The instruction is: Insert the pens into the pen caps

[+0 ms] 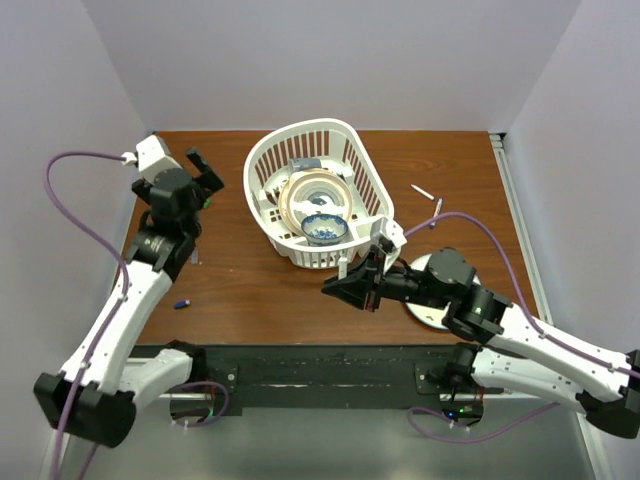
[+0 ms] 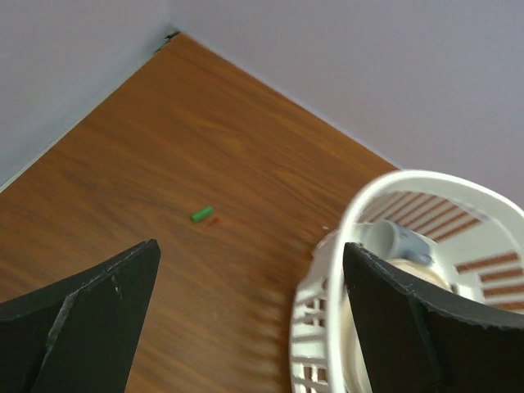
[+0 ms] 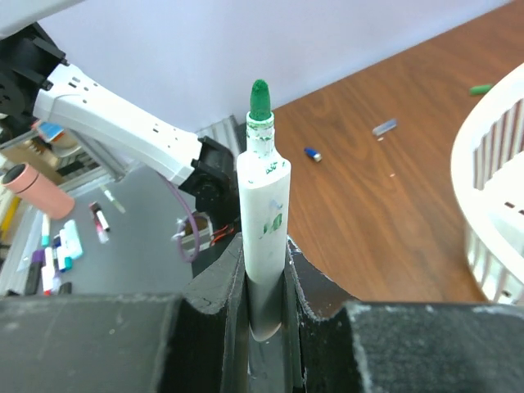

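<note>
Barely started, seemingly. Clamped upright in the right tool (image 3: 264, 264), toward the near edge: a green-tipped pen (image 3: 264, 196), uncapped. Spread wide, empty, by the far left corner: left tool (image 2: 250, 252), above the green cap (image 2: 202, 214). Loose toward the left edge: blue cap (image 1: 182, 303), grey cap (image 3: 384, 127). Toward the far right corner: two pens (image 1: 422, 191). All three cappings left.
</note>
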You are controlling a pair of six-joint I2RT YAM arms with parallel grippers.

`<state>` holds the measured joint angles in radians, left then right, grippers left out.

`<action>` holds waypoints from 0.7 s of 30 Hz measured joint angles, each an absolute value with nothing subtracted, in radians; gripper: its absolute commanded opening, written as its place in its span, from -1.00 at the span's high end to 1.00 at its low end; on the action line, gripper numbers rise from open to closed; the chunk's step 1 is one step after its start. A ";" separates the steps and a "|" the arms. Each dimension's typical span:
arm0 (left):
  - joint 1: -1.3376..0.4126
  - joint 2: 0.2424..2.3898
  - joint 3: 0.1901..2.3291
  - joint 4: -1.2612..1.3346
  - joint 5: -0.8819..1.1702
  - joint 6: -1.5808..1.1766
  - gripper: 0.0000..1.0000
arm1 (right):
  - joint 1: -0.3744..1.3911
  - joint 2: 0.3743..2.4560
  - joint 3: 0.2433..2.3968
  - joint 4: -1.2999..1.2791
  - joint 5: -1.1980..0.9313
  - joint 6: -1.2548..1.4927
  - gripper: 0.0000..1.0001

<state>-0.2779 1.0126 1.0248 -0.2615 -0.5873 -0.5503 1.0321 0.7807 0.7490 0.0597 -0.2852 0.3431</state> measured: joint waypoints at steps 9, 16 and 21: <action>0.010 1.398 1.053 -0.268 -0.409 -0.744 -0.60 | 1.032 0.685 0.690 -0.002 -0.224 0.311 1.00; 0.032 1.828 1.366 -0.458 -0.352 -0.851 -0.46 | 1.032 0.709 0.690 -0.057 -0.177 0.289 1.00; 0.032 1.944 1.452 -0.496 -0.316 -0.854 -0.43 | 1.032 0.727 0.690 -0.060 -0.164 0.282 1.00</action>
<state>0.0322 1.9442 1.4525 -0.4957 -0.3161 -0.8539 1.0321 0.7269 0.6903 -0.0601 -0.1642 0.2817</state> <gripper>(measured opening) 0.725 0.175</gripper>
